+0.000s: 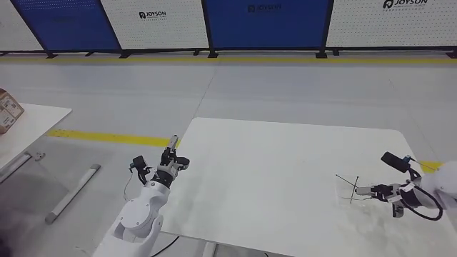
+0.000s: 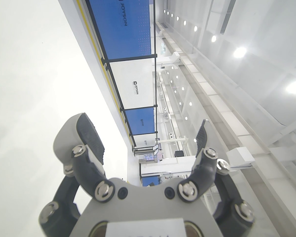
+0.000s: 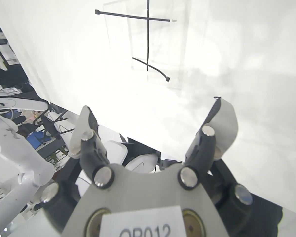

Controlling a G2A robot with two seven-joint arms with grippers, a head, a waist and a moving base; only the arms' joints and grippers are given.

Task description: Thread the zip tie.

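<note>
nothing of the threading looks done yet. three black zip ties (image 3: 147,18) lie loose on the white bench (image 1: 271,178), toward its right side. one long tie is crossed by a second near its head end, and a shorter curved tie (image 3: 154,68) crosses near its tail end. each lies straight or only gently bent, none is looped, and no tail sits in a head. they seem to rest on a faint clear sheet (image 3: 167,45), though that is hard to make out. the right hand (image 3: 153,106) is released, its fingers spread wide with nothing between them, and it hovers near the ties without touching them. the left hand (image 2: 145,122) is likewise released and empty. it sits at the bench's left edge, well apart from the ties, and points away toward the hall rather than down at the bench. so by my reading the whole job is left — single one tie out of the cross, take hold of it, bend the tail round and feed it through its own head. that will probably want both hands, and the left has the width of the bench to cover first. the overlapping ties may drag along when one is lifted.
</note>
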